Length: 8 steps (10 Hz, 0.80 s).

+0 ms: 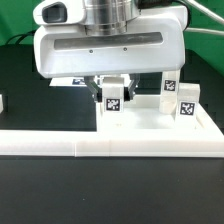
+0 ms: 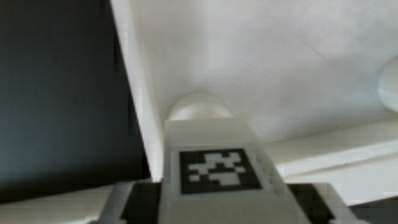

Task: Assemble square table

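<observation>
White border rail [image 1: 110, 147] foremost; claw [image 1: 113, 88] straddles leg post [image 1: 113, 100].

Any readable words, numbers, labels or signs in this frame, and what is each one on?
No words, numbers or brand names are readable.
Black-and-white marker tags, patterns without text: one on the leg post under the gripper, shown close in the wrist view.
Others on leg posts at the exterior view's right; one is partly hidden.

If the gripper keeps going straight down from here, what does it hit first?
Most likely the tabletop: the gripper points down over it with a leg between the jaws, so the leg's lower end would probably touch first. Depth is unclear.
</observation>
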Each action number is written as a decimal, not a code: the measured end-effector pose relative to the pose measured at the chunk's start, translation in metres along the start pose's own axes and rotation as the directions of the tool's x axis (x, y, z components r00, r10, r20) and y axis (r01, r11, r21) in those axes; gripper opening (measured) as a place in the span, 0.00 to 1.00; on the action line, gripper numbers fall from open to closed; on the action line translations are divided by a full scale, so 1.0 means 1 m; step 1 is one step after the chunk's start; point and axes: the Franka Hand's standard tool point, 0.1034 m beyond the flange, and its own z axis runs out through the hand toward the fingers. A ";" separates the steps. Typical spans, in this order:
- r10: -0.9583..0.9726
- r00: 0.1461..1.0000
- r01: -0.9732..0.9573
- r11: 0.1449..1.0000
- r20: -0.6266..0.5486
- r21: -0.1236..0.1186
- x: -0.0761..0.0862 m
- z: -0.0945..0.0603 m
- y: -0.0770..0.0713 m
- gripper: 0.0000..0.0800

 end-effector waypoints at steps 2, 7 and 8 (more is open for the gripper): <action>0.138 0.990 -0.138 0.990 0.000 0.000 0.000 0.000 0.000 0.36; 0.674 0.739 -0.673 0.738 -0.013 0.050 0.000 0.001 -0.003 0.36; 0.758 0.652 -0.757 0.651 0.002 0.065 0.000 0.002 -0.002 0.36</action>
